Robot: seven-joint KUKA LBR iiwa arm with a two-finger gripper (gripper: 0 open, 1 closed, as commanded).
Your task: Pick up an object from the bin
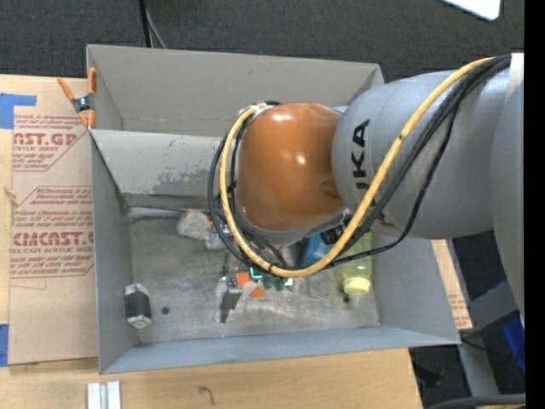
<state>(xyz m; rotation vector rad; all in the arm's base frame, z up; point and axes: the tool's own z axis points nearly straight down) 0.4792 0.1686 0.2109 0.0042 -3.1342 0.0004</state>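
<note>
The grey KUKA arm (443, 143) comes in from the right and bends downward, with its wrist under a round orange cover (285, 169). Yellow and black cables (223, 186) run along the arm and make a loop around the left and lower side of this cover. Below the cover the dark gripper (228, 298) points down, low and a little to the left of the wrist.
</note>
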